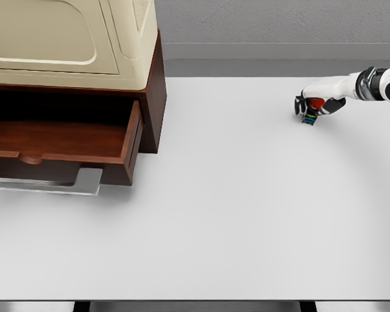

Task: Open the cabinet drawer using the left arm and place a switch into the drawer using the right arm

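Note:
The cabinet (153, 97) stands at the left, brown wood with a cream top. Its drawer (58, 140) is pulled out, with a silver handle (52, 185) at the front and nothing visible inside. Far right on the white table, my right hand (312, 107) reaches in from the right edge and curls over a small object with red, black and teal parts, the switch (311, 116). The fingers wrap its top while its lower end shows beneath the hand, at or just above the table. My left arm is out of view.
The white table (234, 214) spreads wide between the drawer and the right hand. A grey wall runs along the back. The table's front edge shows at the bottom of the view.

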Available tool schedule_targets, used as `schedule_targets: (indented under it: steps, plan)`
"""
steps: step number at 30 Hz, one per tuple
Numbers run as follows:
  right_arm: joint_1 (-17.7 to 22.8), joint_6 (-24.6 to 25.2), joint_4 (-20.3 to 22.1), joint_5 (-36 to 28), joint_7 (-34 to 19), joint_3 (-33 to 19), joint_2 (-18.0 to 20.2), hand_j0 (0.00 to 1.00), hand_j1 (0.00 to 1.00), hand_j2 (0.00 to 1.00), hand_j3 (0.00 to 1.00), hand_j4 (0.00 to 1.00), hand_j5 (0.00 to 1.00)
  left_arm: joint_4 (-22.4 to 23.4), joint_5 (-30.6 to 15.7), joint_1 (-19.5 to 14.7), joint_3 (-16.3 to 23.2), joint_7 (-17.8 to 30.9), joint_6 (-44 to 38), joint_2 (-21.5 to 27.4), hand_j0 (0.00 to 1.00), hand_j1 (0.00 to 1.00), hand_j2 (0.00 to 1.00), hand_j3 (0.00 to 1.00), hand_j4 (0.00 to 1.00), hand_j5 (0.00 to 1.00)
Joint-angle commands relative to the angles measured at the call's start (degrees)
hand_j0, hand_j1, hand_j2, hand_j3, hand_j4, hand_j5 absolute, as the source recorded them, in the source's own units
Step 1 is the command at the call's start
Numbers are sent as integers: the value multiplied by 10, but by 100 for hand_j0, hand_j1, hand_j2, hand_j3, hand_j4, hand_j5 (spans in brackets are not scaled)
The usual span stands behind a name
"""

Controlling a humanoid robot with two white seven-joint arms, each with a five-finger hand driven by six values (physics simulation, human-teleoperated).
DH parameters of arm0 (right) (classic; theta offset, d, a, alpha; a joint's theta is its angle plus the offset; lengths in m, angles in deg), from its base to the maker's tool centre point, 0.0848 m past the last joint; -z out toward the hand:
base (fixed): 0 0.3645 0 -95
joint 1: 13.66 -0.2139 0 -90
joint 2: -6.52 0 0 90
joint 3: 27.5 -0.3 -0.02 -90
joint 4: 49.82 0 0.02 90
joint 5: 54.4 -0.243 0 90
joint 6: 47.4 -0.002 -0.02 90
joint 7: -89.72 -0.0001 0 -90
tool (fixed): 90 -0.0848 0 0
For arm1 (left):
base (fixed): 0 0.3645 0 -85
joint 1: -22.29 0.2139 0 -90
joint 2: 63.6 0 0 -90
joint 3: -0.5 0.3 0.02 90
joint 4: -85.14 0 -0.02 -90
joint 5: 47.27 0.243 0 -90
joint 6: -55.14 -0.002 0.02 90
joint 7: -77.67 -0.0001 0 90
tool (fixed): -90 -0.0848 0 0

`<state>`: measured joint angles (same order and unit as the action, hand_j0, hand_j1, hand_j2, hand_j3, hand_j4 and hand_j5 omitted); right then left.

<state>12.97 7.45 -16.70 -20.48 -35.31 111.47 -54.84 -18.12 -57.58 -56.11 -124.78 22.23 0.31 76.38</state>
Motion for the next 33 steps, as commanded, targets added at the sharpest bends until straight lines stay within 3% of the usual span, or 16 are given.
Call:
schedule_targets:
  steps: [1,2,4,8,11,15,27,30,33]
  plan:
    - [0,2,2,-3,0,-1,0,51,51,51,51,51,51,0,-3,1,28,0,-2,2,100,100,100,100,100,100]
    - [0,2,2,-2,0,-1,0,55,55,55,55,55,55,0,-3,1,29,-1,-2,2,100,100,100,100,100,100]
    - [0,2,2,-2,0,9,0,77,77,77,77,77,77,0,-3,-3,47,-1,-2,5,100,100,100,100,100,100]
    - [0,2,1,-2,0,10,0,89,89,89,89,89,89,0,-3,-43,113,-1,-2,6,100,100,100,100,100,100]
    - [0,2,0,-1,0,9,0,89,89,89,89,89,89,-1,-2,-65,140,-1,-2,6,100,100,100,100,100,100]
    - [-7,2,-2,-1,0,4,5,89,89,89,89,89,89,-1,-2,-120,202,0,-2,6,100,100,100,100,100,100]
    - [-13,2,-15,-1,0,4,6,87,87,87,87,87,87,0,1,-126,201,3,-2,3,100,100,100,100,100,100]
    - [-13,2,-17,-1,0,5,5,76,76,76,76,76,76,0,9,-134,197,3,-2,-3,100,100,100,100,100,100]
    - [-13,2,-25,-1,0,7,3,76,76,76,76,76,76,0,9,-142,201,4,-2,-20,100,100,100,100,100,100]
